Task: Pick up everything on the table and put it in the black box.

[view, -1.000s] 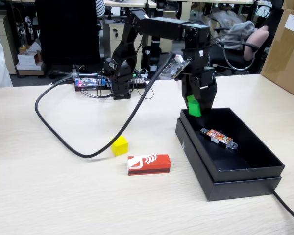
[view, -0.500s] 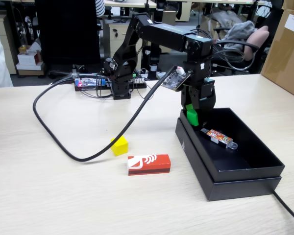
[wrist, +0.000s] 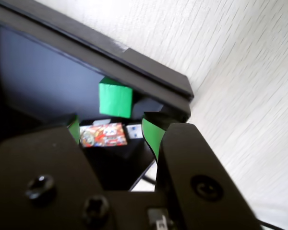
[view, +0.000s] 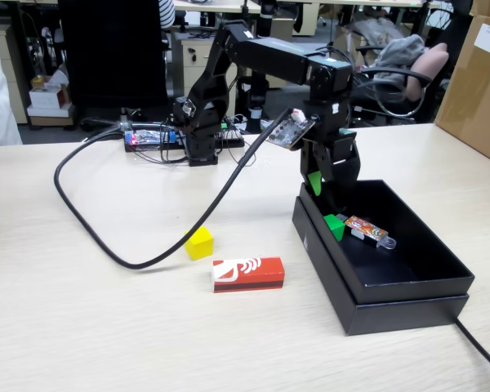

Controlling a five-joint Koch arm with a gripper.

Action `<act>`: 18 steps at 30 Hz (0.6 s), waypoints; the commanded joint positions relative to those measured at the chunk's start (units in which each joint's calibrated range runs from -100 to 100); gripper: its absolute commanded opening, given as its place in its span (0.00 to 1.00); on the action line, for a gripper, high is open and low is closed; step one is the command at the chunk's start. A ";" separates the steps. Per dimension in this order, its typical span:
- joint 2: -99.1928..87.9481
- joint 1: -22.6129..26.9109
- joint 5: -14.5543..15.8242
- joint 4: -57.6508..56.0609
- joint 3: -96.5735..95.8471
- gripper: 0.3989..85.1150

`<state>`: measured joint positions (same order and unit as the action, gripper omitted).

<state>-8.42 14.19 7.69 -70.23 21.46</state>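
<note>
Hand (wrist: 113,132) hangs open and empty above the black box (view: 408,286), jaws apart. Green cube (view: 335,226) lies below it inside the box, beside the multicoloured stick (view: 366,231). Best lift straight clear before reaching for the yellow cube (view: 199,243) on the worktop (view: 82,327).

Matte black arm (view: 269,57), green-padded tool (wrist: 114,132), thick black cable (view: 131,253), recessed screws.

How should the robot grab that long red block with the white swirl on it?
Come straight down from above onto the long red-orange rectangular block with the white swirl. It lies flat on the light wood-grain table, so close the fingers across its short width, at the middle, one on the front long side and one on the back. Nothing touches it.
</note>
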 commanded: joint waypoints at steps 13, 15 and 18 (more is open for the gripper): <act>-29.04 -9.67 -3.42 -0.31 -8.13 0.45; -29.84 -12.89 -4.88 -0.31 -13.39 0.46; -29.84 -15.38 -6.11 -0.31 -18.29 0.46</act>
<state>-34.52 0.81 3.15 -70.31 3.11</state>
